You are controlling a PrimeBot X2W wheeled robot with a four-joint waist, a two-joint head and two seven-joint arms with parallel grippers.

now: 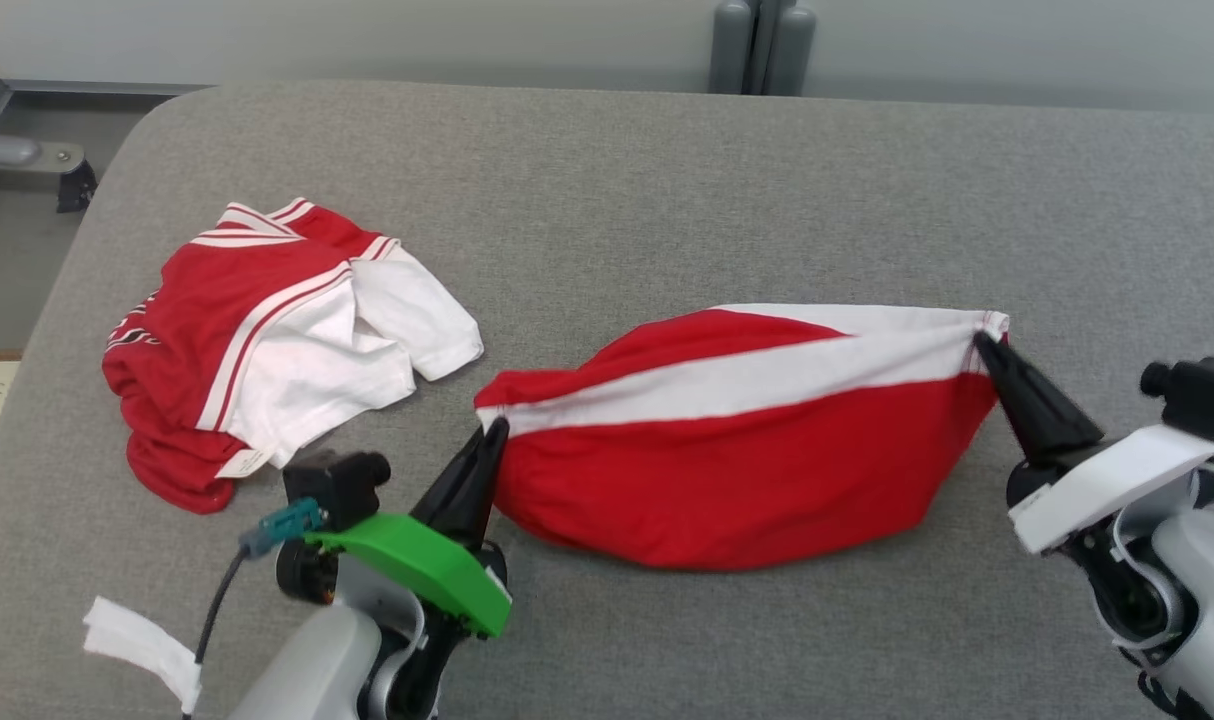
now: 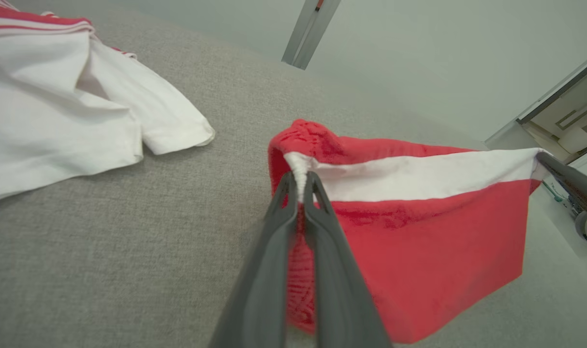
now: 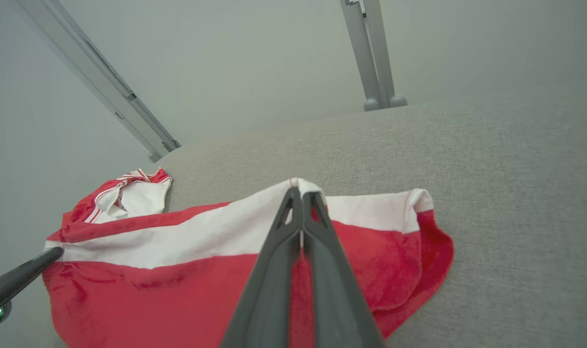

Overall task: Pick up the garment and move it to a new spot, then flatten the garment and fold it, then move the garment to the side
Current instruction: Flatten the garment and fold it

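Even soft light, wide-angle wrist distortion

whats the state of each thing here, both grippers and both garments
left gripper: shut, pinching one end of the held garment's white band
right gripper: shut, pinching the other end of that band
held garment: stretched between the two grippers, red part sagging below
second garment: crumpled in a loose heap, untouched, apart from the held one
table: grey fabric top with both garments over it
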